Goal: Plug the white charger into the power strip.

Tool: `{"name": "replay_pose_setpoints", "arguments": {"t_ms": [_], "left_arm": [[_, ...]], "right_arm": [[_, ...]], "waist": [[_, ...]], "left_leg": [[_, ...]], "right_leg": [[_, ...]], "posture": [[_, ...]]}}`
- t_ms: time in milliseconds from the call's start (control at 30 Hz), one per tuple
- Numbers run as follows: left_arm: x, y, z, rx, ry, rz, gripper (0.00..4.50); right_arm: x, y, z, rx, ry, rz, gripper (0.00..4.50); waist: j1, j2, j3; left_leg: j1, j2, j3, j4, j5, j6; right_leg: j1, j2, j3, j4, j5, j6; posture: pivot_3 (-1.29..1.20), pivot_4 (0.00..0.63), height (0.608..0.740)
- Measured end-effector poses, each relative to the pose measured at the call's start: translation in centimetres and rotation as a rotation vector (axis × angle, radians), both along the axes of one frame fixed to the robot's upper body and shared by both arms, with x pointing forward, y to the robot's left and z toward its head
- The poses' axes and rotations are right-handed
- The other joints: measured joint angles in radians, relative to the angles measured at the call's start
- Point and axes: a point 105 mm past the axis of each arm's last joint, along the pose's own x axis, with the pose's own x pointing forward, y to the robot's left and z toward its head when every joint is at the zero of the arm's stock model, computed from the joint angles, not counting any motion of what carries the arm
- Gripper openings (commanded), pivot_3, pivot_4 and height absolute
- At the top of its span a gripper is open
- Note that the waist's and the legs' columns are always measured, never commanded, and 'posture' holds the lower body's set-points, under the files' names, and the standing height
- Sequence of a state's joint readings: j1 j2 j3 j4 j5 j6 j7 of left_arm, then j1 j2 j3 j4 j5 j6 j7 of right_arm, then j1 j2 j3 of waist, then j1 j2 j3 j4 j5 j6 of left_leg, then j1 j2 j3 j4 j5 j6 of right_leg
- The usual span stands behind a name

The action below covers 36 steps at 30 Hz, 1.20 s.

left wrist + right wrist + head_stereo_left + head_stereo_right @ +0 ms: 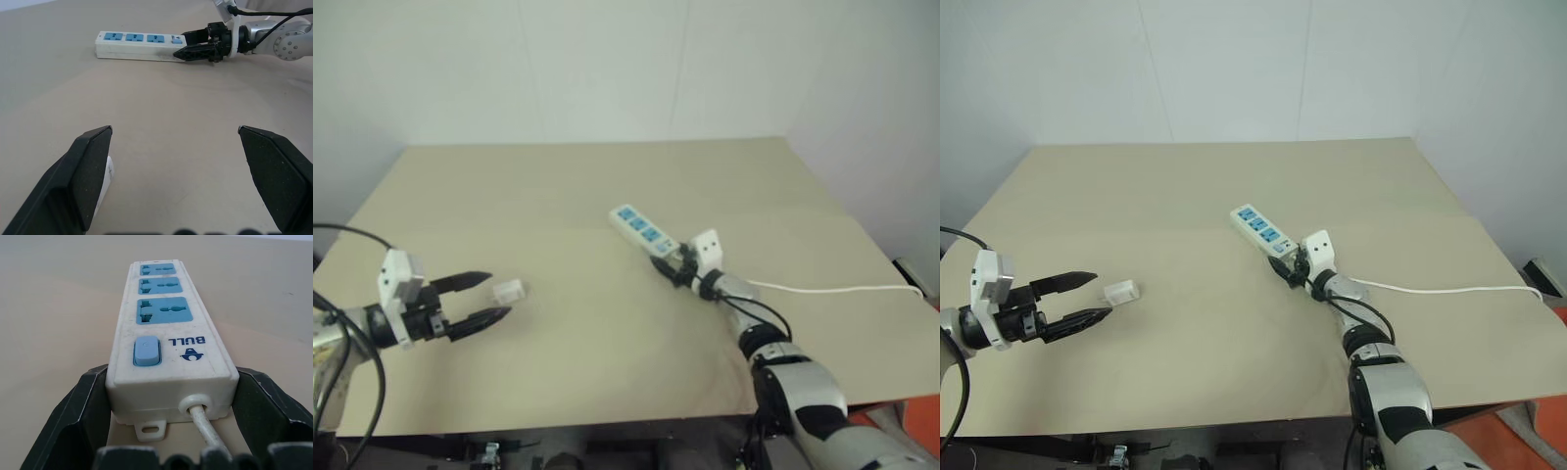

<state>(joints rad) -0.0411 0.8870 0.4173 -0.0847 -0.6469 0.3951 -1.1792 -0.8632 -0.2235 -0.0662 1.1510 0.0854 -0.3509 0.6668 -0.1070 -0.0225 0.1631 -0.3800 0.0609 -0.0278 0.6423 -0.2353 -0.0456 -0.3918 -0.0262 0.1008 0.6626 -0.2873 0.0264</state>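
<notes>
Because plugging in takes one steady part and one moving part, I have split the work: my right gripper (pixel 1285 264) sits at the cord end of the power strip (pixel 642 231), with a black finger (pixel 73 416) against each long side of its white body, so it reads as clamped on the strip to stop it sliding when the plug is pushed in. From that gripper the strip runs away toward about ten o'clock across the tabletop (pixel 587 186), its three blue sockets facing up and free, the blue switch nearest my fingers, and its thin white cord (pixel 832 290) trailing off toward three o'clock. The charger (pixel 509 290) lies on its side on the tabletop well apart from the strip, off at about eight o'clock from it and just beyond the tips of my left gripper (pixel 499 296). That left gripper is spread wide and holds nothing; in its wrist view the charger shows beside one fingertip (pixel 93 166) rather than between the two, so I judge the pick-up is not yet made. My left forearm reaches in low and almost level, pointing toward the strip; my right arm stretches forward, wrist near level, angled along the strip.
</notes>
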Motion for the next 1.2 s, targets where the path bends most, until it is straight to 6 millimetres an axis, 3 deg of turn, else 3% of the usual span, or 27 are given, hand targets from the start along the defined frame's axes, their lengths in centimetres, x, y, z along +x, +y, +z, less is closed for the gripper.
{"name": "replay_pose_setpoints", "arguments": {"t_ms": [200,367,567,700,833,1100,1200], "left_arm": [[0.3,0.2,1.1,0.017,-0.021,0.024,4.50],[2.1,-0.1,2.4,0.081,-0.078,0.096,4.50],[5.3,-1.5,7.1,0.132,-0.184,0.151,4.50],[5.7,-2.0,9.1,0.229,-0.081,0.070,4.50],[6.6,-2.9,8.6,0.385,0.019,0.012,4.50],[7.3,-3.2,5.9,0.770,0.193,-0.168,4.50],[8.5,-3.1,4.9,0.872,0.255,-0.191,4.50]], "right_arm": [[-3.4,-4.8,-0.3,-0.044,0.016,0.174,3.40],[-7.6,-6.4,-0.2,-0.049,0.054,0.382,3.40],[-10.6,-3.5,0.8,-0.091,0.022,0.645,3.40],[-11.6,-1.5,0.6,-0.093,-0.002,0.750,3.40],[-11.6,-0.1,0.0,-0.104,0.019,0.800,3.40],[-11.4,0.4,-2.0,-0.160,0.040,0.824,3.40],[-11.1,0.4,-2.2,-0.172,0.032,0.818,3.40]], "waist": [[0.023,0.000,0.000],[0.030,0.000,0.000],[0.032,0.000,0.001],[0.035,0.000,0.001],[0.039,0.001,0.002],[0.036,0.001,0.002],[0.038,0.001,0.002]], "left_leg": [[-0.002,-0.001,-0.001,0.000,0.000,0.000],[-0.001,-0.001,-0.001,0.000,0.000,0.000],[-0.001,0.000,-0.002,0.001,0.000,0.000],[-0.002,-0.001,-0.001,0.001,0.000,0.000],[-0.002,-0.001,-0.002,0.001,0.000,0.000],[-0.002,-0.001,-0.002,0.001,0.001,0.000],[0.002,-0.001,-0.002,0.001,0.001,0.000]], "right_leg": [[0.000,-0.001,-0.001,-0.002,0.000,0.000],[0.000,0.000,0.000,-0.002,0.000,0.000],[0.000,0.002,-0.001,0.000,0.000,0.001],[-0.001,0.002,0.000,0.000,0.000,0.001],[-0.001,0.002,-0.001,0.000,-0.001,0.001],[-0.001,0.002,-0.001,0.000,-0.001,0.001],[0.002,0.003,-0.001,0.000,-0.001,0.001]], "posture": [[0.00,0.150,0.740],[0.00,0.150,0.740],[0.00,0.150,0.740],[0.00,0.150,0.740],[0.00,0.150,0.740],[0.00,0.150,0.740],[0.00,0.150,0.740]]}}
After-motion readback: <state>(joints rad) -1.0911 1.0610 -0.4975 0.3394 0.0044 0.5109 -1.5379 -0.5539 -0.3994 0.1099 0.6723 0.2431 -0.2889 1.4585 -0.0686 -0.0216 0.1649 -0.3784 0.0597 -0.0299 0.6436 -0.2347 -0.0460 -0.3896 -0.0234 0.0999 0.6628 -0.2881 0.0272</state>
